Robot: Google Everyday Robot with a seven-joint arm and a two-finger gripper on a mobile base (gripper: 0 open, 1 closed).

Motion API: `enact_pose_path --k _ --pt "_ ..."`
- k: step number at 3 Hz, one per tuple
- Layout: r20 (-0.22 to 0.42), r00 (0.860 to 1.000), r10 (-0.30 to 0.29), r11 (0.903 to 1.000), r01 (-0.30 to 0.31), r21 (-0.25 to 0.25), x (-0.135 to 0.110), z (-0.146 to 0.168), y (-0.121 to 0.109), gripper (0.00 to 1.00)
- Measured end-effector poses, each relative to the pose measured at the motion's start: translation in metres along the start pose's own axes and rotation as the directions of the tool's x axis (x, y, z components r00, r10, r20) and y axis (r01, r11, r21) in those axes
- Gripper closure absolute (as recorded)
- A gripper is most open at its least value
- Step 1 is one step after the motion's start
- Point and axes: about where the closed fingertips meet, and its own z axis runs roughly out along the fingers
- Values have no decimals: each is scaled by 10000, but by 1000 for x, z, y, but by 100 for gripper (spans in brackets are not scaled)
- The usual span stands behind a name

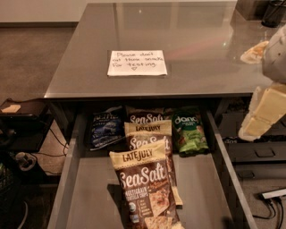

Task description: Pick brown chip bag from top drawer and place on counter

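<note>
The top drawer (pixel 67 170) stands pulled open below the counter (pixel 187 31). Three brown chip bags lie in it, overlapping in a row front to back: the nearest (pixel 145 185) in the drawer's middle, a second (pixel 149 134) behind it, a third (pixel 147 117) at the back, partly under the counter edge. A dark blue bag (pixel 106 127) lies at back left, a green bag (pixel 190 132) at back right. My gripper (pixel 263 112), cream-coloured, hangs at the right edge, above and right of the drawer's right wall, holding nothing.
A white handwritten note (pixel 136 62) lies on the counter near its front edge. A dark object (pixel 273 12) stands at the counter's far right. Cables and a power strip (pixel 272 194) lie on the floor to the right. A low shelf (pixel 18 107) stands left.
</note>
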Motion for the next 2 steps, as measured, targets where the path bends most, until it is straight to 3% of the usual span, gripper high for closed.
enact_pose_path --k 2 --pt "1838 9825 299 9933 -88 -1150 -25 70 41 0"
